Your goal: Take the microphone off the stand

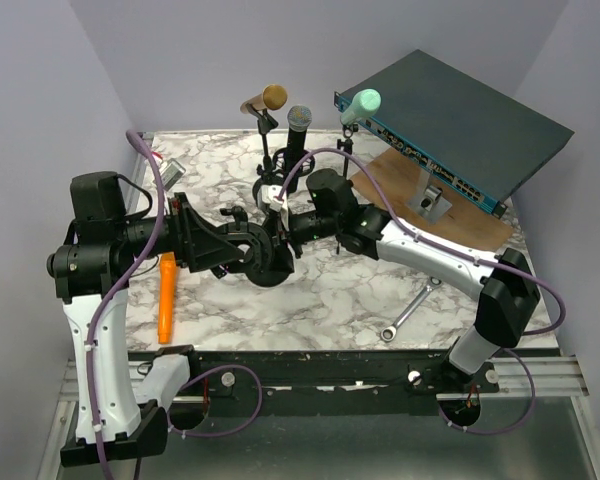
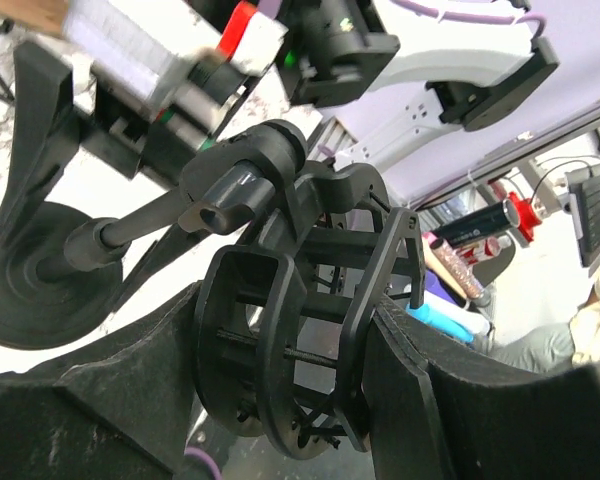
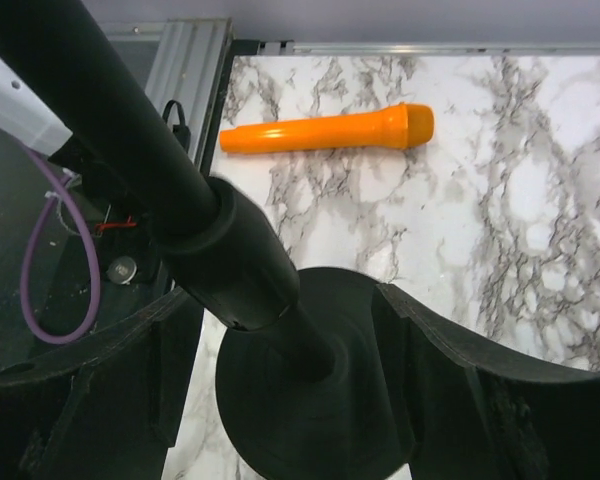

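Observation:
A black stand (image 1: 270, 268) with a round base sits mid-table. My left gripper (image 1: 245, 250) is shut on the stand's black shock-mount cage (image 2: 270, 330), one finger (image 2: 100, 400) pressed on each side; nothing shows inside the cage. My right gripper (image 1: 285, 228) is open and straddles the stand's pole (image 3: 130, 130) well above the base (image 3: 320, 420), with a gap to its right finger (image 3: 450, 380). An orange microphone (image 1: 167, 297) lies flat on the marble to the left of the stand, also seen in the right wrist view (image 3: 325, 130). No gripper touches it.
At the back stand a tan microphone (image 1: 265, 100), a grey one (image 1: 298, 118) and a teal one (image 1: 362, 103). A dark flat device (image 1: 450, 120) rests tilted over a wooden board (image 1: 480, 225) at the back right. A wrench (image 1: 405, 312) lies near the front right.

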